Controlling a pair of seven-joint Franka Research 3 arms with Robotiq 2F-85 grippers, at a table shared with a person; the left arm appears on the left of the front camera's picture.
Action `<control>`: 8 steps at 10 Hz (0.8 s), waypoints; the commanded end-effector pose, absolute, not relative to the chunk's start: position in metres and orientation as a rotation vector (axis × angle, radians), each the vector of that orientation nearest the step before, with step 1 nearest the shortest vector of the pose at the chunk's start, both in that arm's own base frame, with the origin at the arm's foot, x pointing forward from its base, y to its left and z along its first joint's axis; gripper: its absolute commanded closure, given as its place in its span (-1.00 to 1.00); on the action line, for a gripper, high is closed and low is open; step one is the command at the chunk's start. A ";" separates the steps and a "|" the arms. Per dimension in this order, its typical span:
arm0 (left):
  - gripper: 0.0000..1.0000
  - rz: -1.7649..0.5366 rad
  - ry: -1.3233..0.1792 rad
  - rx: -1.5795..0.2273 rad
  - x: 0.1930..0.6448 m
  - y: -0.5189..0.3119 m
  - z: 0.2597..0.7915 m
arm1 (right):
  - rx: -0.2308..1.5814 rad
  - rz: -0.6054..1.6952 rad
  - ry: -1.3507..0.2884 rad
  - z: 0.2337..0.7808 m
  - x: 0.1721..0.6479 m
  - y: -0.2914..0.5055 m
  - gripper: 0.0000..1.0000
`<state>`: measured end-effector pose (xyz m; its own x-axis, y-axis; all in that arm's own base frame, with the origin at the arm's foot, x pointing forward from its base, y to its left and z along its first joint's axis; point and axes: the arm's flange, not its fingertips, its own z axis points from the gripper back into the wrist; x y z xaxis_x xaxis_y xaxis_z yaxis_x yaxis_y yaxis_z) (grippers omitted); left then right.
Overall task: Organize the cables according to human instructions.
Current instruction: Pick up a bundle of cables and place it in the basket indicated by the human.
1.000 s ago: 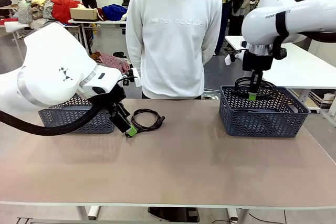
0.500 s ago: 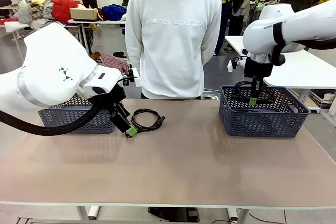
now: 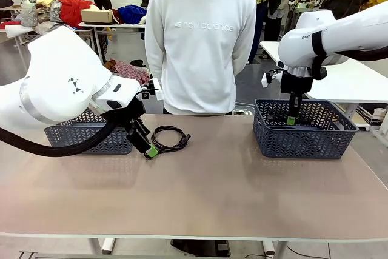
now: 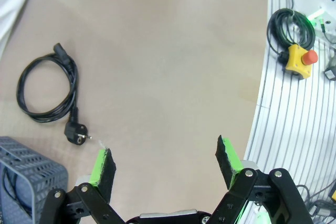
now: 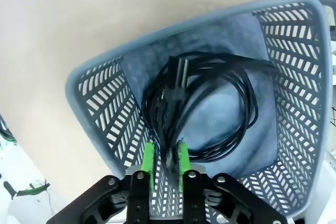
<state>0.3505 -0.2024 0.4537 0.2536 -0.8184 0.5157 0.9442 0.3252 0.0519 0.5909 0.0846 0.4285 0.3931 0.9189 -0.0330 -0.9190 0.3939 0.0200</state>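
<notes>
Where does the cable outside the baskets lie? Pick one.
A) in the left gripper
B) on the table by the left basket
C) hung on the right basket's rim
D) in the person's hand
B: the coiled cable lies flat on the table beside the left basket, just beyond the open, empty left gripper.
</notes>
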 end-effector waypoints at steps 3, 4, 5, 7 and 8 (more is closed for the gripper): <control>-1.00 -1.216 -0.505 -0.289 0.349 -0.201 0.452 | 0.011 1.130 -0.016 0.435 0.594 0.081 -0.43; -1.00 -1.216 -0.505 -0.289 0.349 -0.201 0.452 | 0.017 1.127 -0.013 0.436 0.594 0.081 -0.12; -1.00 -1.216 -0.505 -0.289 0.349 -0.201 0.452 | 0.030 1.126 -0.017 0.433 0.593 0.077 -0.83; -1.00 -1.216 -0.505 -0.289 0.349 -0.201 0.452 | 0.042 1.119 -0.013 0.434 0.593 0.077 -1.00; -1.00 -1.216 -0.505 -0.289 0.349 -0.201 0.452 | 0.045 1.117 -0.012 0.435 0.592 0.077 -0.91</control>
<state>0.3505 -0.2024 0.4537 0.2536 -0.8184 0.5157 0.9442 0.3252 0.0519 0.5949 0.0792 0.4323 0.4261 0.9046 0.0123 -0.9045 0.4258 0.0227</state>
